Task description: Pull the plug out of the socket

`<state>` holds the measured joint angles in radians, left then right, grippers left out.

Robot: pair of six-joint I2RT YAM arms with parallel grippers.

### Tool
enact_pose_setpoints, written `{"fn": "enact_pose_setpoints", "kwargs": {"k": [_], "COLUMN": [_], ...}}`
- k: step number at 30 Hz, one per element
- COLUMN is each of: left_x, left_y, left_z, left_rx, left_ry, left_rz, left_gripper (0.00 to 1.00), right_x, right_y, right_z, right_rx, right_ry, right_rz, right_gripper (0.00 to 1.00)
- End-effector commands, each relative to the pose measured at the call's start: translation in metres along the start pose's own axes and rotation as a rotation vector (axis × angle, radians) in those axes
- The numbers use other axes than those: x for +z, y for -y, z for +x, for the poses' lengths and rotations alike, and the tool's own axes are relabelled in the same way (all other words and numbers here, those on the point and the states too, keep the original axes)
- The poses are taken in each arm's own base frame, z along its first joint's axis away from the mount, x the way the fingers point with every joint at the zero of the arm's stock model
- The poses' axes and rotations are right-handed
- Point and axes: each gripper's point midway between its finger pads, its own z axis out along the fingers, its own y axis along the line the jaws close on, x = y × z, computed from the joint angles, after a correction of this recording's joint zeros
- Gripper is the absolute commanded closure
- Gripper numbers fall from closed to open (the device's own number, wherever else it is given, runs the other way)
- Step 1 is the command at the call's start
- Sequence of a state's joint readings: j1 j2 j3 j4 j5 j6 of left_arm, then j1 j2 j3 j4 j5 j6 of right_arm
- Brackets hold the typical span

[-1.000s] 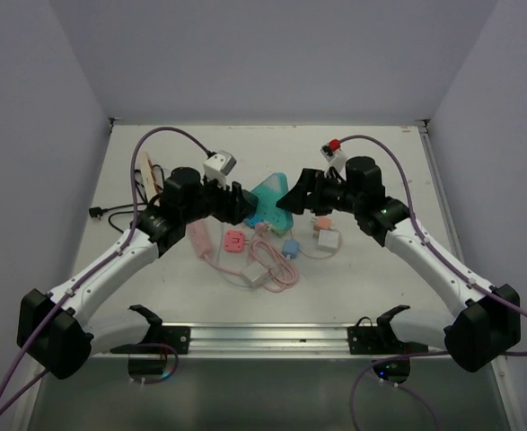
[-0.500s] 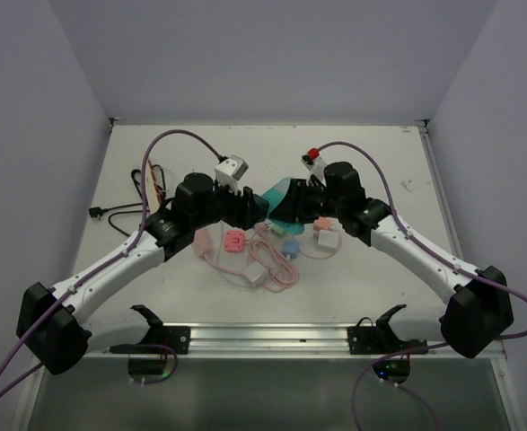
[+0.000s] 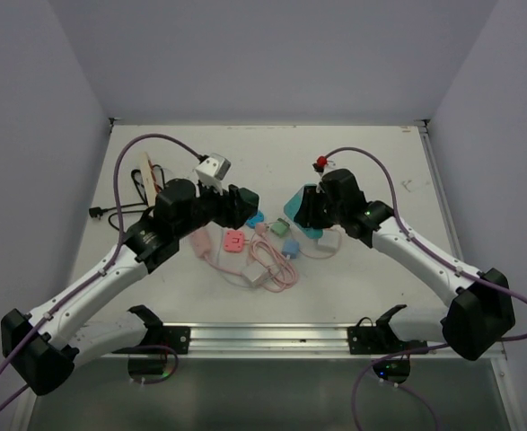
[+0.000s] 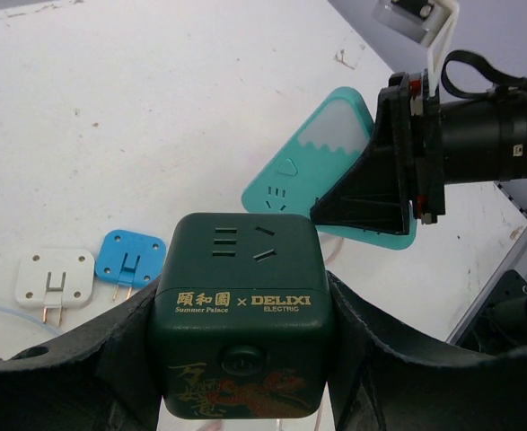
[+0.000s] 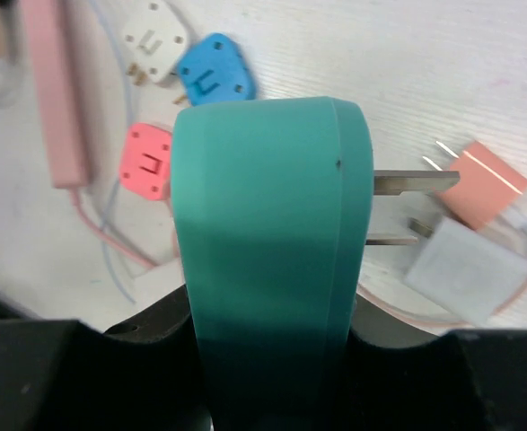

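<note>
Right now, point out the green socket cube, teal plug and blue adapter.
green socket cube (image 4: 245, 260): left wrist view, top face.
teal plug (image 5: 263, 251): right wrist view, curved back.
blue adapter (image 4: 130, 256): left wrist view, pronged face.

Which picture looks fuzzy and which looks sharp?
Right wrist view: the teal plug is so close it looks soft, and the pink strip at the left edge is smeared. Left wrist view: the green cube socket is sharp, its gold lettering readable. Top view: even light, soft shadows.

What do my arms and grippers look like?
Both the left arm and right arm have white links, black joints and bases, with purple cables alongside. The left gripper and right gripper are black, with broad matte fingers. A white camera sits on the left wrist.
</note>
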<state>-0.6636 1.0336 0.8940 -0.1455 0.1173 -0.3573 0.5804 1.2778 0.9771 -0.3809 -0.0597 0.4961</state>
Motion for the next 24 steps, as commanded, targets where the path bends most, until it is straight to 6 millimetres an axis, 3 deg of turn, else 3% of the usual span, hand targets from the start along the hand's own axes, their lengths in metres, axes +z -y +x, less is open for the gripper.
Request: {"fn": "enact_pose_setpoints", "kwargs": {"k": [1,5,9,11,13,15,16,20,24], "left_x": [-0.016,-0.011,0.007,0.015,0.022,0.030,0.033,0.038,0.037], "left_y": [-0.003,-0.019,-0.035,-0.042,-0.046,-0.050,-0.054,-0.057,-0.066], "left_z": [-0.019,0.012,0.070,0.098,0.109,0.127,0.139,0.157,0.161], "left_rx": [-0.005,-0.020,-0.070,-0.100,-0.117,-0.144,-0.155,-0.186,-0.190], "left_ry": [0.053,-0.041,-0.167,-0.230,-0.242,-0.288,-0.325,-0.370,-0.370], "left_rz": [-0.044,-0.105,-0.128,-0.144,-0.151,-0.155,-0.165,-0.176,-0.226], "left_gripper": [1.00,1.00,1.00,1.00,1.00,0.99,0.96,0.82,0.61], "right_x": [-0.012,-0.020,-0.022,-0.023,-0.027,-0.026,-0.027,-0.018,-0.005], "right_y": [0.029,0.029,0.046,0.065,0.091,0.101,0.114,0.137,0.158], "right_z": [-0.005,-0.017,-0.030,-0.035,-0.043,-0.045,-0.053,-0.058,-0.067], "right_rx": [-0.066,-0.069,0.025,0.120,0.200,0.270,0.310,0.422,0.487], "right_ry": [0.046,0.096,0.122,0.146,0.182,0.199,0.232,0.269,0.317], "right_rz": [0.136,0.122,0.115,0.106,0.142,0.123,0.135,0.137,0.133], "right_gripper": [1.00,1.00,1.00,1.00,1.00,1.00,1.00,1.00,1.00]}}
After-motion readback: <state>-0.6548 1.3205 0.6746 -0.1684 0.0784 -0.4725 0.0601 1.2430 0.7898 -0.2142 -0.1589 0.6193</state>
